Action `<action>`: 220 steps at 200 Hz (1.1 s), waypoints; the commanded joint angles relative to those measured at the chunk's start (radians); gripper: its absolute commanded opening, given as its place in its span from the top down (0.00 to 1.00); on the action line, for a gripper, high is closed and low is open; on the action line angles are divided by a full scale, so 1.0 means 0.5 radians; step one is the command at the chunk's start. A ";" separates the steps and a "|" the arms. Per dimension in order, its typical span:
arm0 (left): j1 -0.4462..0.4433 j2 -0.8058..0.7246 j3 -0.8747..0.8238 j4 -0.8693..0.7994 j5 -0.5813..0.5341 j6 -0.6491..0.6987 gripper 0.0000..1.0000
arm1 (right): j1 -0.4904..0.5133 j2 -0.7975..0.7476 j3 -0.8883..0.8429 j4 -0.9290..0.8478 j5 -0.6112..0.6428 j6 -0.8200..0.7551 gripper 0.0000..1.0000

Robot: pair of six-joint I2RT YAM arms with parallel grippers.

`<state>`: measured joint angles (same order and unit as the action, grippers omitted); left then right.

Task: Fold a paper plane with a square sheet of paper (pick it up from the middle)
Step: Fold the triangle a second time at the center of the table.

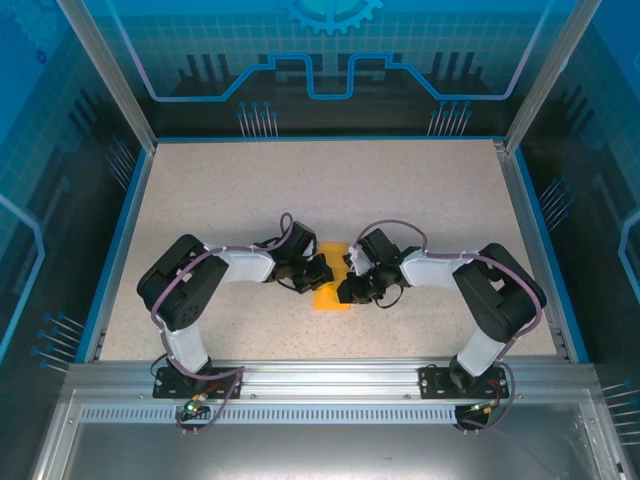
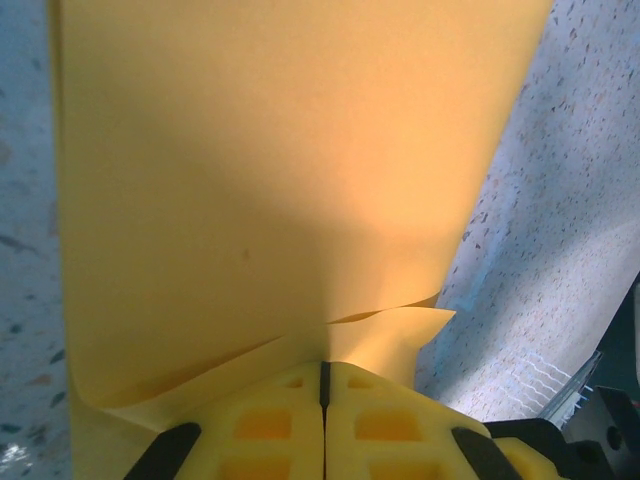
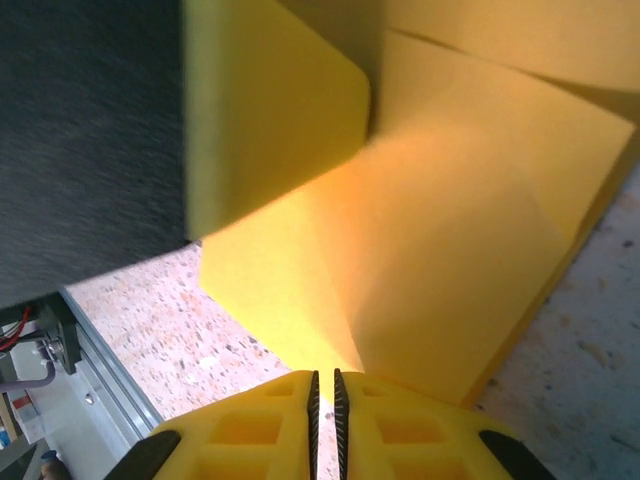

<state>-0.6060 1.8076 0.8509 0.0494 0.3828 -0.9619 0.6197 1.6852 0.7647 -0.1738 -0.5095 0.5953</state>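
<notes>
The orange-yellow square sheet of paper point(image 1: 333, 296) is folded into layers and sits between my two grippers at the table's near middle. My left gripper point(image 1: 319, 274) is shut on it. In the left wrist view the pads meet at the sheet's point(image 2: 260, 180) lower edge with no gap, where two layers part slightly; the left gripper point(image 2: 323, 368) clamps them. My right gripper point(image 1: 348, 289) faces it from the right. Its jaws point(image 3: 324, 378) stand a thin slit apart, with a creased corner of the paper point(image 3: 450, 200) running into the slit. The left gripper's yellow finger point(image 3: 270, 110) shows close by.
The speckled table point(image 1: 200, 200) stretches wide to the back and both sides, bounded by a blue rim point(image 1: 125, 220). The metal rail point(image 1: 320, 375) holding both arm bases runs along the near edge, close behind the grippers.
</notes>
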 commanded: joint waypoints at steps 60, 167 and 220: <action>-0.003 0.072 -0.005 -0.138 -0.042 0.047 0.93 | -0.051 0.044 -0.082 -0.137 0.053 -0.006 0.85; -0.001 0.082 0.010 -0.149 -0.033 0.059 0.94 | -0.077 0.102 -0.078 -0.128 0.016 0.013 0.86; -0.001 0.076 0.019 -0.172 -0.045 0.070 0.94 | -0.115 0.095 -0.226 0.006 -0.083 0.076 0.89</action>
<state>-0.6060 1.8122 0.8566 0.0418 0.3889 -0.9581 0.5758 1.7054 0.7136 -0.1501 -0.5800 0.6071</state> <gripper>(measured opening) 0.062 0.115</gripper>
